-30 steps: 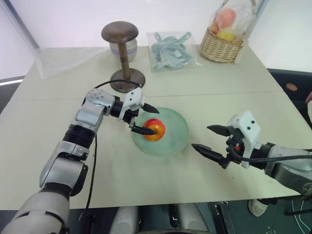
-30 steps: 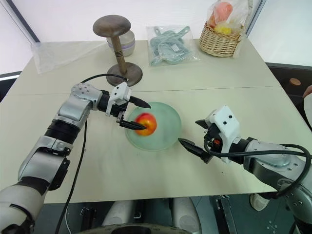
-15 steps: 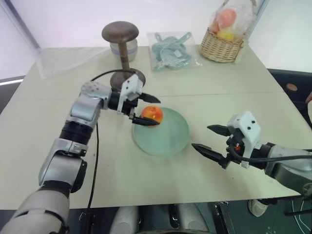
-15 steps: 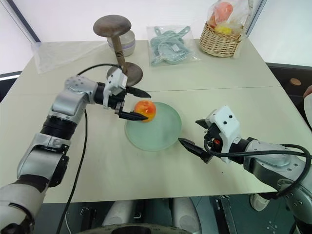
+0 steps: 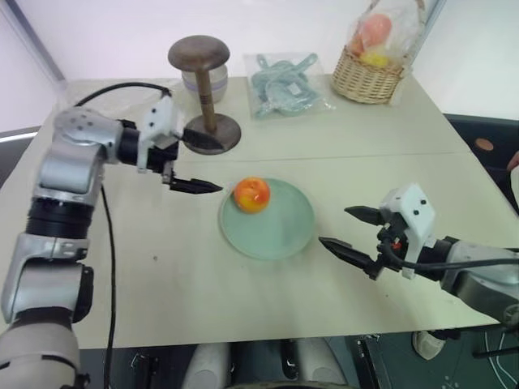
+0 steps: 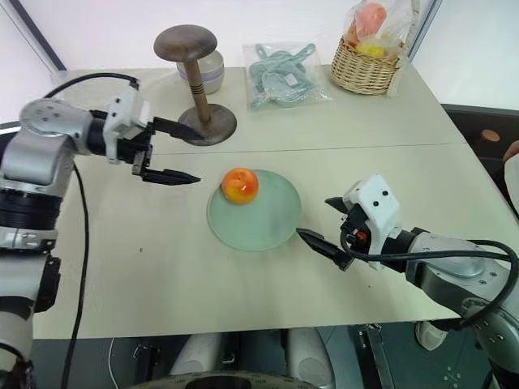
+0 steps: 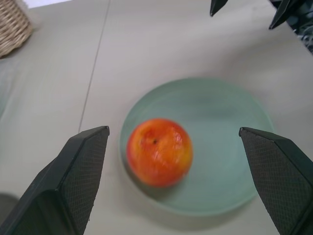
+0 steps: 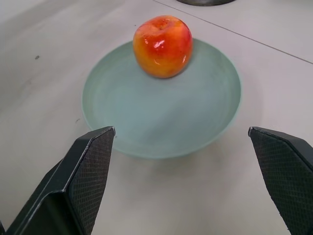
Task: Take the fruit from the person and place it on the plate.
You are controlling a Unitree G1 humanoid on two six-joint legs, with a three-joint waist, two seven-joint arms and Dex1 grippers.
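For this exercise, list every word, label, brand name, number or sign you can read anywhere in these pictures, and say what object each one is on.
None: no readable text in any view.
The fruit, the plate and the wooden stand carry no lettering.
The wrapped basket and the clear bag of grey-blue items show no label that can be made out.
The left gripper and right gripper bear no markings.

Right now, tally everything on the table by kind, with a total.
Loose fruit: 1
Plate: 1
Wooden stand: 1
Wicker basket of wrapped fruit: 1
Clear bag of blue-grey items: 1
Total: 5
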